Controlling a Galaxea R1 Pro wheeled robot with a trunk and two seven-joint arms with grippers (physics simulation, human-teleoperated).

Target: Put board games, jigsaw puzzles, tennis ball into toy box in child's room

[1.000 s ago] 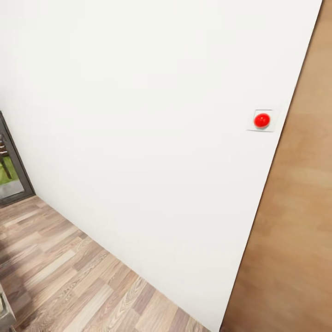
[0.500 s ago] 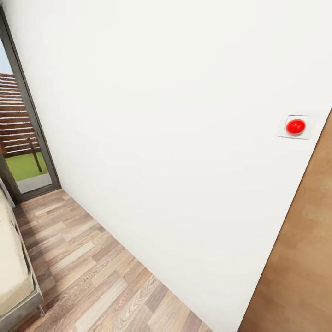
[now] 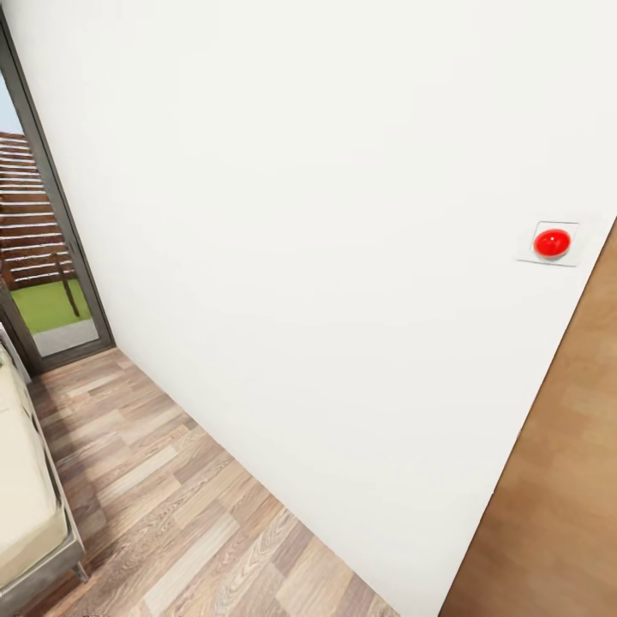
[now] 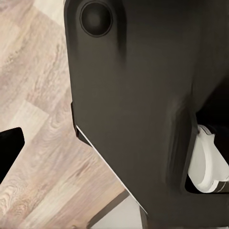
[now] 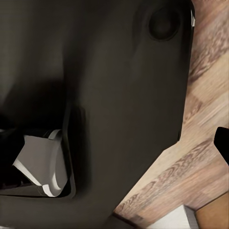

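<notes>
Robot in transit, facing white wall (image 3: 326,214) with bed (image 3: 26,480) corner nearby; gripper states cannot be told; steer toward bed slowly, arms tucked

Your head view shows a plain white wall (image 3: 308,214) carrying a bright red round button (image 3: 552,242) on a pale grey square plate. The door (image 3: 557,480) beside it is warm mid-brown wood. The plank floor (image 3: 171,514) mixes grey-brown and tan grain. The bed (image 3: 26,488) is beige on a grey frame. The window frame (image 3: 51,214) is dark grey, with green grass behind. Both wrist views show matt black robot body (image 4: 143,105) over wood-grain planks.
</notes>
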